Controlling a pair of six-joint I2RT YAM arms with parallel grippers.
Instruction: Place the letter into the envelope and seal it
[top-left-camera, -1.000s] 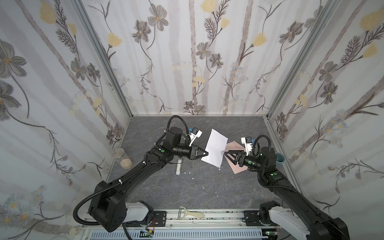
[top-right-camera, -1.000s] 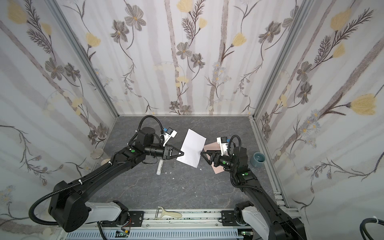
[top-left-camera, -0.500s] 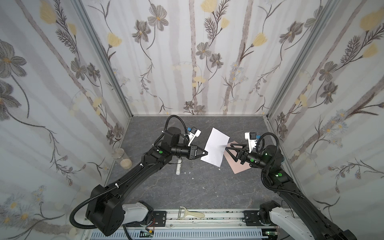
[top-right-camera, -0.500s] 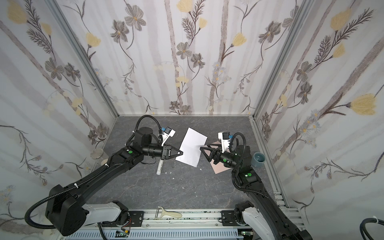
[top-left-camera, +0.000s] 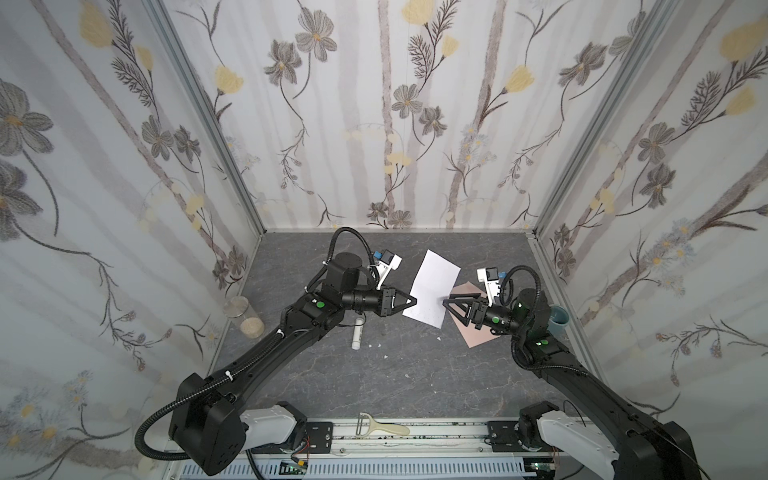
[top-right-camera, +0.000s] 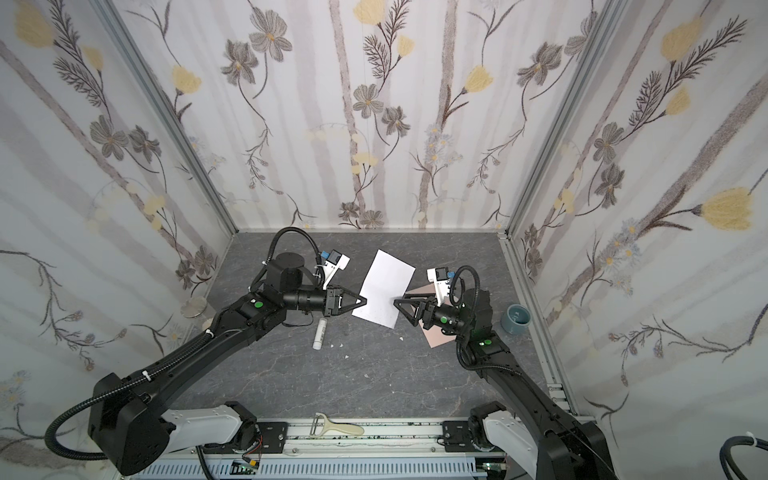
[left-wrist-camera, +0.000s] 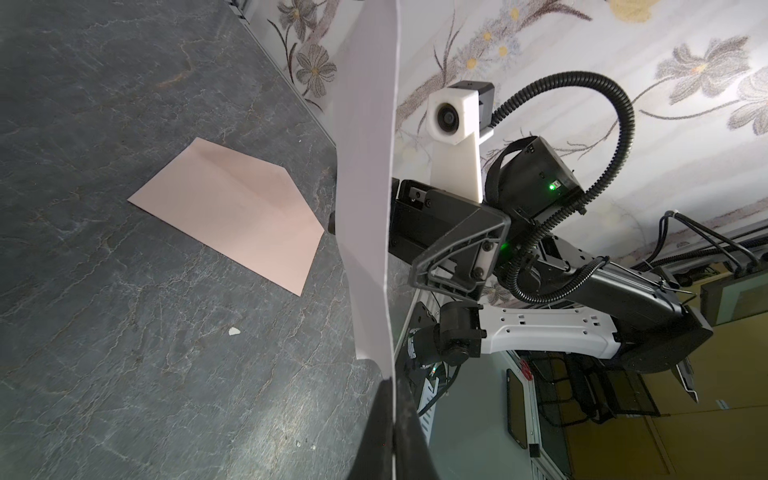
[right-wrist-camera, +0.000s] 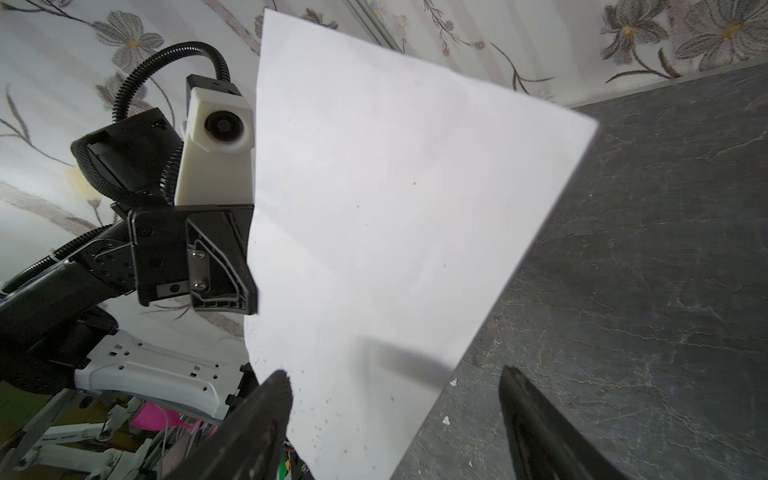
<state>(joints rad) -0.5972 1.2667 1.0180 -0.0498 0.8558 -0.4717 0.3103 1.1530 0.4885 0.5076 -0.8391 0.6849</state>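
Observation:
The letter (top-left-camera: 432, 286) (top-right-camera: 384, 286) is a white sheet held up off the table, tilted. My left gripper (top-left-camera: 413, 300) (top-right-camera: 365, 302) is shut on its left edge; in the left wrist view the sheet (left-wrist-camera: 365, 208) runs edge-on out of the closed jaws (left-wrist-camera: 392, 386). My right gripper (top-left-camera: 451, 312) (top-right-camera: 403, 313) stands open at the sheet's right edge. In the right wrist view the letter (right-wrist-camera: 395, 228) reaches down between the spread fingers (right-wrist-camera: 395, 374), not pinched. The pink envelope (top-left-camera: 478, 337) (top-right-camera: 436, 338) (left-wrist-camera: 232, 212) lies flat on the table under the right gripper.
A white glue stick (top-left-camera: 356, 336) (top-right-camera: 320, 334) lies on the dark table below the left wrist. A blue cup (top-left-camera: 557, 320) (top-right-camera: 515, 318) stands by the right wall, a glass jar (top-left-camera: 245, 318) by the left wall. A peeler (top-left-camera: 382, 426) rests on the front rail.
My right gripper has drawn back a little and returned to the letter's right edge, its jaws now less wide. The left gripper keeps its hold on the letter, almost still.

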